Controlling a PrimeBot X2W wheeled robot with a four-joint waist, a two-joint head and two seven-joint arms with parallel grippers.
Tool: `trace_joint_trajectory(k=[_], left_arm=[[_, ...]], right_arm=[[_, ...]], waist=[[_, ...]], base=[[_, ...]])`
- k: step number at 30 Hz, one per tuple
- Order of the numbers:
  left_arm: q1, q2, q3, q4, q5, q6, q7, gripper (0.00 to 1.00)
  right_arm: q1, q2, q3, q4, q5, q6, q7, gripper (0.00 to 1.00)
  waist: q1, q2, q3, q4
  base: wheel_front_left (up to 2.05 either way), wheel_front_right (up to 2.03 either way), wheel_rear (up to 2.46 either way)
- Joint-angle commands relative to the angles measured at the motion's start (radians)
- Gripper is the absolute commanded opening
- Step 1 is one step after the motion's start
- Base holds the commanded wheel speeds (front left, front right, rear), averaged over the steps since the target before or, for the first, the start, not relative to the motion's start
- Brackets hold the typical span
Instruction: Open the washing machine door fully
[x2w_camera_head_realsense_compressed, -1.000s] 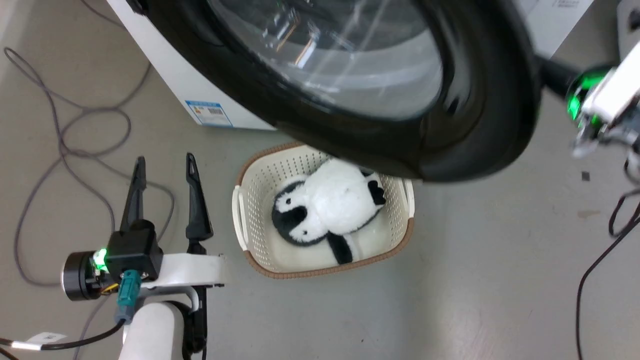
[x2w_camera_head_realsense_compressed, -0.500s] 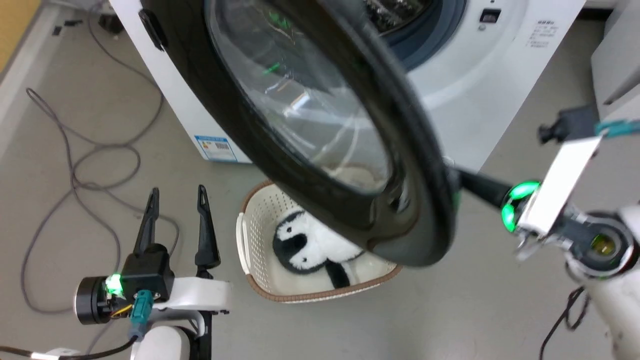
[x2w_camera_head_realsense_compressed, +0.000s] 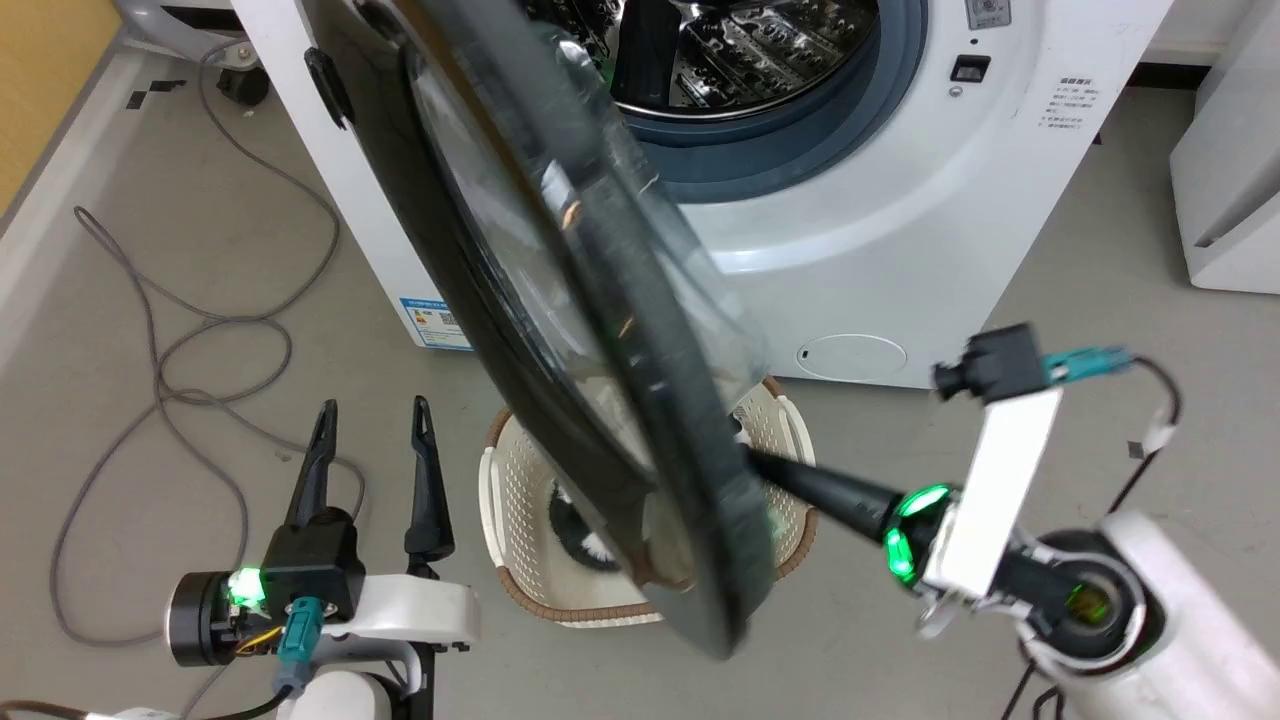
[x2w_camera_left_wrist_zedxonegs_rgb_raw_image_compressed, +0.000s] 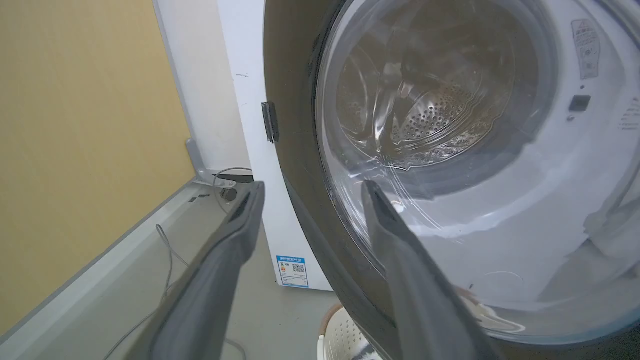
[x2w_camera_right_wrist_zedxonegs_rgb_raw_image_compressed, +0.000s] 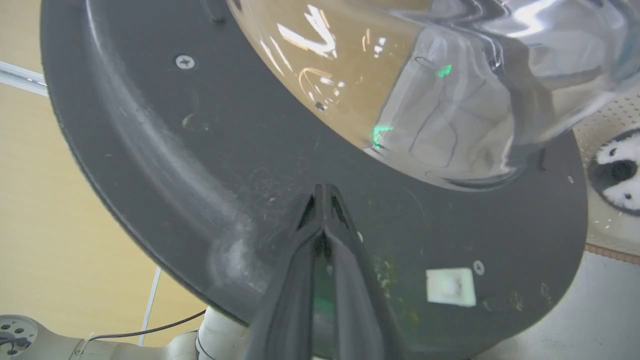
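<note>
The washing machine (x2w_camera_head_realsense_compressed: 900, 250) stands white with its steel drum (x2w_camera_head_realsense_compressed: 740, 50) exposed. Its door (x2w_camera_head_realsense_compressed: 560, 330), a black disc with a clear glass bowl, stands swung out and nearly edge-on in the head view. My right gripper (x2w_camera_head_realsense_compressed: 750, 455) is shut, and its joined tips (x2w_camera_right_wrist_zedxonegs_rgb_raw_image_compressed: 324, 189) press against the door's matte inner face (x2w_camera_right_wrist_zedxonegs_rgb_raw_image_compressed: 150, 150) just below the bowl (x2w_camera_right_wrist_zedxonegs_rgb_raw_image_compressed: 425, 75). My left gripper (x2w_camera_head_realsense_compressed: 375, 420) stands open and holds nothing, low at the left in front of the door's glossy outer side (x2w_camera_left_wrist_zedxonegs_rgb_raw_image_compressed: 295, 125); its fingertips (x2w_camera_left_wrist_zedxonegs_rgb_raw_image_compressed: 370, 185) are apart from the glass.
A cream basket (x2w_camera_head_realsense_compressed: 487, 500) with a black-and-white plush penguin (x2w_camera_head_realsense_compressed: 575, 525) sits on the floor under the door. Grey cables (x2w_camera_head_realsense_compressed: 180, 350) loop at the left. A white appliance (x2w_camera_head_realsense_compressed: 1230, 180) stands at the right, a yellow wall (x2w_camera_left_wrist_zedxonegs_rgb_raw_image_compressed: 75, 125) at the left.
The head camera has risen, showing more of the machine. The door has swung from facing me to nearly edge-on, with my right gripper following behind it. My left gripper has stayed open.
</note>
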Motion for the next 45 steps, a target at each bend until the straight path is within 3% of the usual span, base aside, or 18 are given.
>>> trace_joint_trajectory(k=[1,16,23,30,32,36,41,45], left_arm=[[0.008,0.001,-0.001,0.004,-0.002,0.002,-0.005,1.0],[0.036,0.001,0.008,0.024,0.003,0.0,-0.005,1.0],[0.062,0.002,0.022,0.031,0.006,-0.003,-0.005,1.0],[0.09,0.005,0.038,0.033,0.007,-0.003,-0.005,1.0],[0.098,0.006,0.044,0.033,0.007,-0.003,-0.005,1.0],[0.115,0.008,0.056,0.028,0.007,-0.002,-0.005,1.0],[0.128,0.008,0.065,0.022,0.01,-0.001,-0.005,1.0],[0.133,0.011,0.072,0.025,0.008,-0.005,-0.005,1.0]], right_arm=[[0.021,0.011,0.009,-0.011,-0.006,0.001,-0.003,0.0],[0.14,0.055,0.095,-0.084,-0.02,0.001,-0.059,0.0],[0.156,0.036,0.001,-0.102,-0.114,0.001,-0.297,0.0],[0.169,-0.003,-0.078,-0.042,-0.31,0.001,-0.717,0.0],[0.166,-0.025,-0.088,-0.005,-0.405,0.001,-0.804,0.0],[0.163,-0.029,-0.191,0.043,-0.685,0.001,-0.84,0.0],[0.225,0.084,-0.375,-0.049,-1.084,0.001,-0.841,0.0],[0.287,0.142,-0.419,-0.094,-1.261,0.001,-0.841,0.0]], waist=[[0.0001,0.0,-0.001,0.0],[0.0001,0.0,-0.051,-0.019],[0.0001,0.0,-0.084,-0.044],[0.0001,0.0,-0.124,-0.072],[0.0001,0.0,-0.132,-0.079],[0.0001,0.0,-0.146,-0.095],[0.0001,0.0,-0.154,-0.104],[0.0001,0.0,-0.159,-0.108]], base=[[0.0,0.0,0.0],[0.0,0.0,0.0],[0.0,0.0,0.0],[0.0,0.0,0.0],[0.0,0.0,0.0],[0.0,0.0,0.0],[0.0,0.0,0.0],[0.0,0.0,0.0]])
